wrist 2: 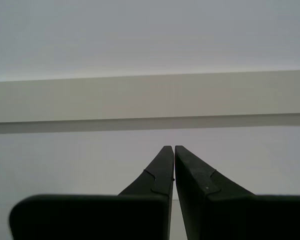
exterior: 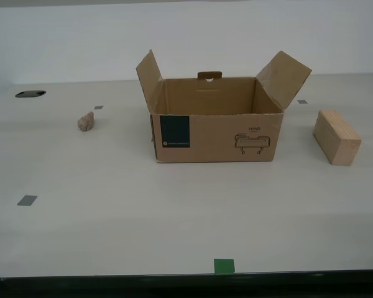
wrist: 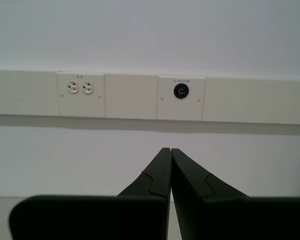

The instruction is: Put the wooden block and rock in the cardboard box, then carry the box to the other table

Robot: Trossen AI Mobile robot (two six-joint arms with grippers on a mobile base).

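The brown corrugated cardboard box [exterior: 215,129] hides its own floor behind its front wall; the small print above its black line drawing [exterior: 253,142] is unreadable.

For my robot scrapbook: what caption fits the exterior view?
Open cardboard box waiting between a rock and a wooden block.

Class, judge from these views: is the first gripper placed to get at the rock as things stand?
Probably not yet. My first gripper is shut and faces a wall, away from the table. The rock lies in the open beside the cardboard box, so nothing blocks it.
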